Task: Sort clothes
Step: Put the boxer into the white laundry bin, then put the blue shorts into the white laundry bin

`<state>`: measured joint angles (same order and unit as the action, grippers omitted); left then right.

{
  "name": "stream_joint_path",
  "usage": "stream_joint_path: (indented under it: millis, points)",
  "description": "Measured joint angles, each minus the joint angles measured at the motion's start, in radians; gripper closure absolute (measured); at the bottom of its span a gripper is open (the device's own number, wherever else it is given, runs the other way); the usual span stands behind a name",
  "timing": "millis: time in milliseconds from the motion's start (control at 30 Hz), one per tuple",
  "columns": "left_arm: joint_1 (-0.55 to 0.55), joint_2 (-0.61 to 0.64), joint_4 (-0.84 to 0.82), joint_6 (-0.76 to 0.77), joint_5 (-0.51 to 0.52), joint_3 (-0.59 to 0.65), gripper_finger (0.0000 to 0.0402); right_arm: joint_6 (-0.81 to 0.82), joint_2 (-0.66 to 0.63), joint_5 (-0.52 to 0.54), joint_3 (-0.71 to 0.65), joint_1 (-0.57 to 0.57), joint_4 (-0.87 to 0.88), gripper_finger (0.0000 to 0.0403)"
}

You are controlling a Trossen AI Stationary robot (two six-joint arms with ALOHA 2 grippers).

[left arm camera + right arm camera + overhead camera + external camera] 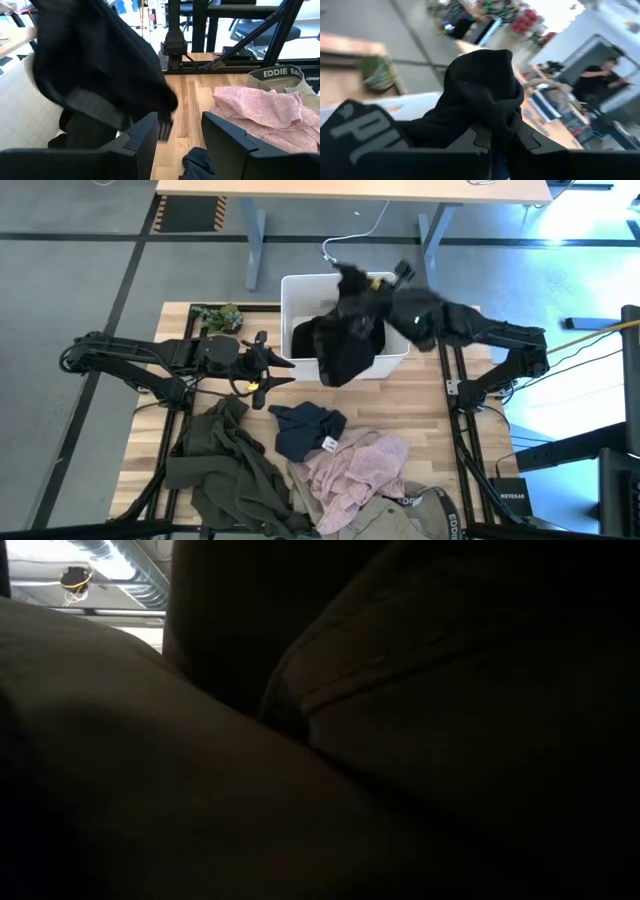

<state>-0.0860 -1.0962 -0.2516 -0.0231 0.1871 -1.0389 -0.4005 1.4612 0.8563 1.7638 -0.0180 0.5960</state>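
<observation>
My right gripper (372, 288) is over the white bin (297, 288), shut on a black garment (345, 330). The garment also shows in the right wrist view (480, 90) and the left wrist view (100, 65). My left gripper (262, 370) is open and empty, just left of the bin, above the table. An olive-green garment (225, 465), a navy one (305, 430), a pale pink one (355, 470) and a beige one with a lettered strap (425, 505) lie heaped on the table's near half. The low view is blocked by dark cloth (400, 740). My right gripper pinches a bunched-up part of the black garment (487, 117) between its two fingers; several layers bulge out past the fingertips. The rest hangs slack below the gripper, into the bin and over its near wall (345, 370).
A small green plant-like clump (217, 315) lies at the table's far left, beside the bin. A desk (350, 190) stands beyond the table. A person (600, 80) shows in the room behind. Bare wood (420, 410) lies between the bin and the heap.
</observation>
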Motion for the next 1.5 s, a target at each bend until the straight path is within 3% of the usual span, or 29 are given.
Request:
stream_joint_path:
  millis: [233,467,867,967,1067,1167,1233,1500]
  points:
    - [0.000,0.000,0.000,-0.010,0.000,0.000,0.0253,-0.051,0.001,-0.020,0.010,-0.135,-0.185,0.0366]
    - [0.000,0.000,0.000,-0.004,0.000,0.000,0.0253,0.001,0.001,-0.103,0.009,-0.183,-0.095,0.0359]
    - [0.000,0.000,-0.001,0.001,0.000,0.000,0.0253,0.260,0.001,-0.229,0.016,-0.185,0.309,0.0203]
    - [0.000,0.000,-0.002,0.002,0.000,0.000,0.0253,0.356,0.000,-0.328,0.039,-0.185,0.432,0.0180]
    - [0.000,0.000,-0.008,0.002,0.000,0.000,0.0253,0.465,-0.001,-0.515,0.042,-0.185,0.520,0.0170]
    - [0.000,0.000,-0.010,0.016,0.000,0.000,0.0253,0.532,0.006,-0.728,0.030,-0.148,0.555,0.0169]
    - [0.000,0.000,-0.016,0.022,0.000,0.000,0.0253,0.550,0.010,-0.793,0.003,-0.092,0.527,0.0169]
    - [0.000,0.000,-0.024,0.011,0.000,0.000,0.0253,0.546,0.066,-0.804,-0.173,0.150,0.255,0.0169]
